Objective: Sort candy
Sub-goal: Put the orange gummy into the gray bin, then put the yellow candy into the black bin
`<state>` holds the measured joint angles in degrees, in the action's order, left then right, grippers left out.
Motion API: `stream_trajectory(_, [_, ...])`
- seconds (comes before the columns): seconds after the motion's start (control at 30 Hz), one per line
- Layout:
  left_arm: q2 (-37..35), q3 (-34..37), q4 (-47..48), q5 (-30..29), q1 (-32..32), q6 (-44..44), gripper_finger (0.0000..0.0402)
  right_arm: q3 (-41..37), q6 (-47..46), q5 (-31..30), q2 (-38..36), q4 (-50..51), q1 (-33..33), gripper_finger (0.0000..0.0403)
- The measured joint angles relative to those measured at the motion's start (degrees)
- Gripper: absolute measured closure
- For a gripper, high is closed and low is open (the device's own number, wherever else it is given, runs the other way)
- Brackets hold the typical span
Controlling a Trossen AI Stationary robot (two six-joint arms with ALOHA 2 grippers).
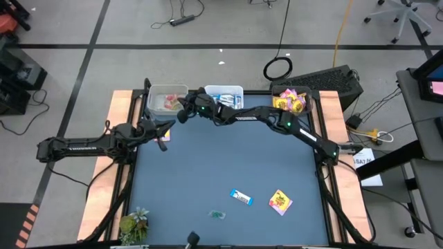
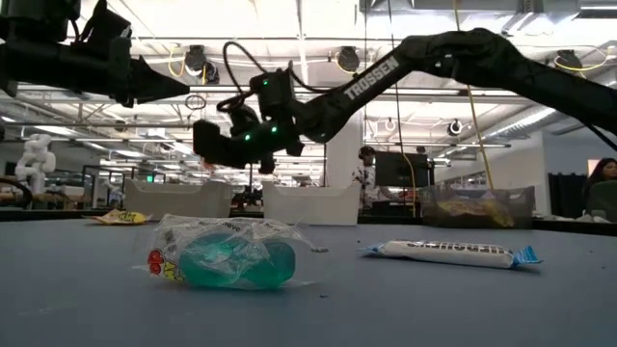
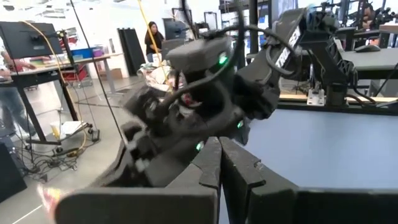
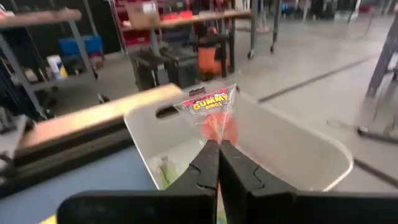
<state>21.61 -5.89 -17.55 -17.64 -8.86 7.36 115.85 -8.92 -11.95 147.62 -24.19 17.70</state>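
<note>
The right gripper (image 4: pixel 218 144), pinching a gummy packet (image 4: pixel 211 107), hangs over the left white bin (image 1: pixel 166 99) at the blue table's (image 1: pixel 208 173) far edge in a busy lab; loose candy (image 1: pixel 241 198) lies near the front. The left gripper (image 1: pixel 163 135), pressed together, waits beside it.

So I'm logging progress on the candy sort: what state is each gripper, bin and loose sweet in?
right gripper: shut on gummy packet, above left bin
left gripper: shut, empty
middle bin: holds blue-and-white bars
right bin: holds yellow packets
blue bar, yellow packet, green candy: loose on table
</note>
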Motion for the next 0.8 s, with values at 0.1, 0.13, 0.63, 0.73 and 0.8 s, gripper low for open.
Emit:
stream_trajectory(0.1, [0.0,0.0,0.01,0.21,0.0,0.52,0.0395,2.04,-0.97,0.07,1.29,3.99,0.3,0.0402])
stream_trajectory(0.13, [0.0,0.0,0.01,0.25,0.0,0.52,0.0395,2.14,-1.03,0.09,1.43,4.28,0.34,0.0402])
stream_trajectory(0.63, [0.0,0.0,0.3,6.92,0.0,0.02,0.0395,2.14,-0.78,0.62,0.79,9.34,0.47,0.0273])
stream_trajectory(0.73, [0.0,0.0,0.51,6.9,0.0,0.14,0.0395,2.14,-0.14,1.55,-1.13,12.3,0.32,0.0262])
stream_trajectory(0.8, [0.0,0.0,0.55,6.85,0.0,0.5,0.0395,2.12,2.45,1.46,-3.08,14.71,-0.05,0.0274])
